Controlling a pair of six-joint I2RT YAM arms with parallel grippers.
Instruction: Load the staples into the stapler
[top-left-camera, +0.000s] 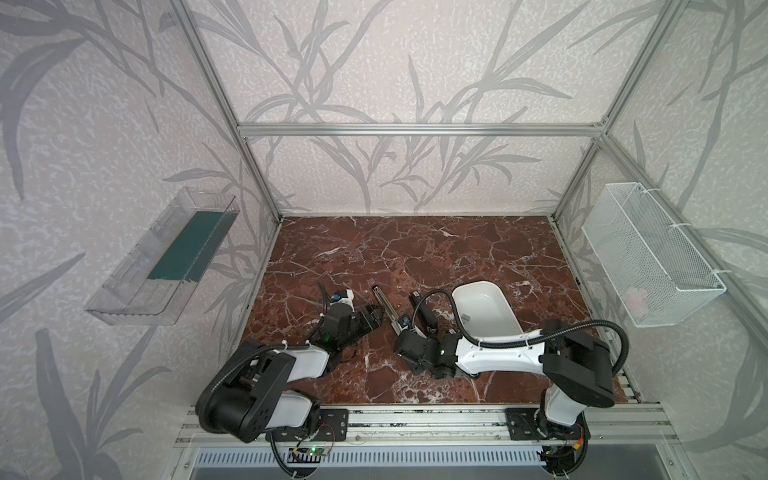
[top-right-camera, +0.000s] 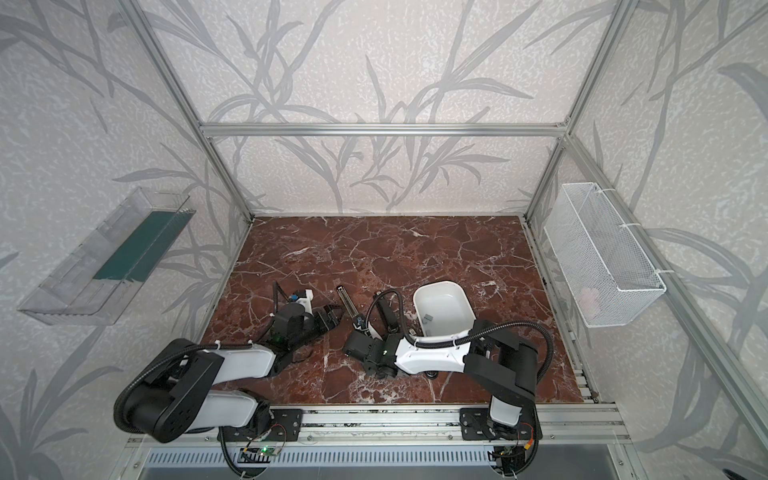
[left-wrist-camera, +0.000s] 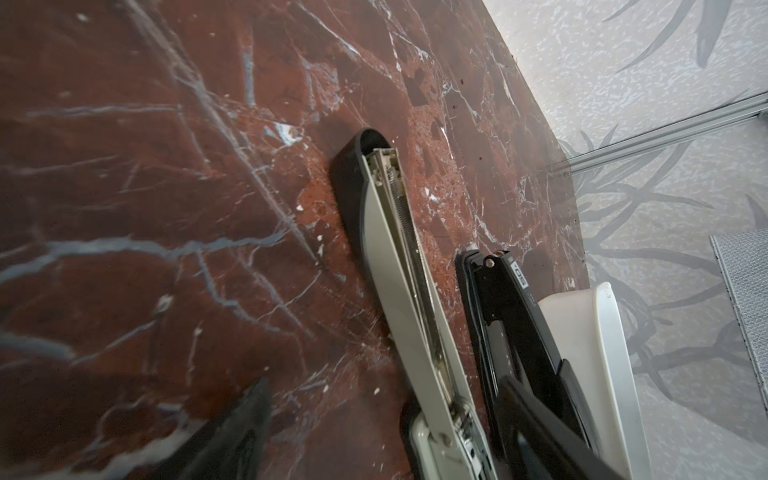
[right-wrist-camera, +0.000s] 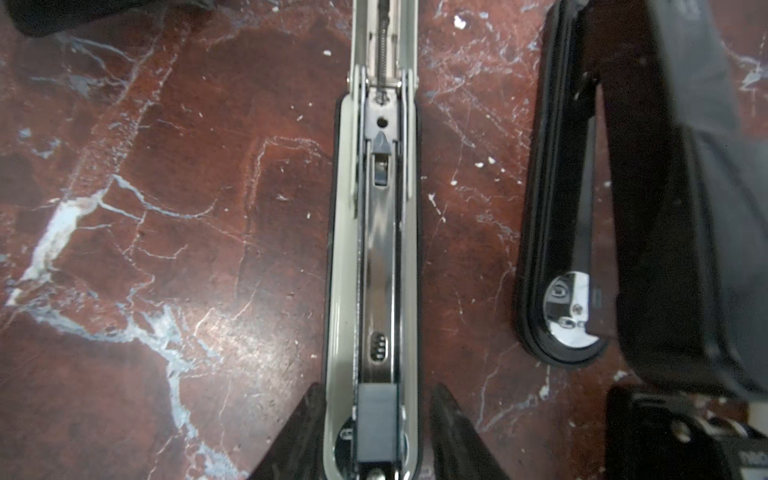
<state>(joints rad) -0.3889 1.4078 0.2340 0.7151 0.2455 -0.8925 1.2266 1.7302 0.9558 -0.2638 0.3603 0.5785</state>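
The stapler (right-wrist-camera: 378, 257) shows a mirror-bright metal rail inside a smooth satin shell. The worktop (right-wrist-camera: 166, 249) is glossy, veined, stone-look. My right fingers (right-wrist-camera: 457, 440) are matt black. The tub (top-left-camera: 498, 316) looks like smooth white plastic.

An opened stapler (top-left-camera: 384, 304) lies flat on the marble table (top-left-camera: 415, 257), just beside the left gripper (top-left-camera: 375, 315). A white tub (top-left-camera: 494, 328) stands near it, to the right, holding one small grey staple strip (top-left-camera: 466, 316).

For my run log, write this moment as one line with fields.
left pincer: open, beside stapler | right pincer: open, straddling stapler | stapler: opened flat | staples: one strip in white bin
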